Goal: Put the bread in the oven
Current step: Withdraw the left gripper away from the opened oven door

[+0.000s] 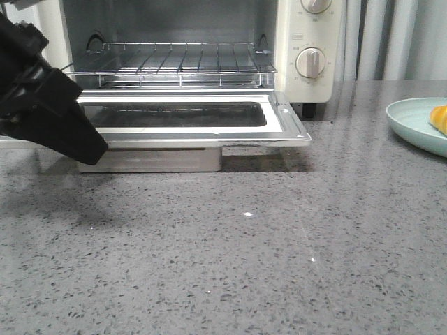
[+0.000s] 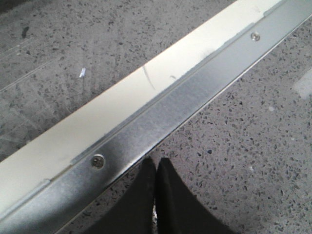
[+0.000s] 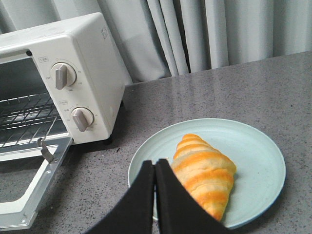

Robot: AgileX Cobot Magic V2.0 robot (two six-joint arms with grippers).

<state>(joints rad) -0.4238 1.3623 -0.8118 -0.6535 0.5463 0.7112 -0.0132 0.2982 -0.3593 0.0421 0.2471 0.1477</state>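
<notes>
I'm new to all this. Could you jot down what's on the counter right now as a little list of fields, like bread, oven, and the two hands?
bread: striped croissant, lying on a pale blue plate, right of the oven
oven: cream-white, door folded down open, wire rack bare
left hand: fingers together, holding nothing, at the door's front edge
right hand: fingers together, above the plate, next to the bread, not gripping it
task progress: bread not yet in oven

Your robot's matte black hardware

Your left gripper (image 2: 156, 195) and right gripper (image 3: 155, 197) each show two smooth, tapered black fingers; the left arm (image 1: 42, 105) is blocky black casing.
</notes>
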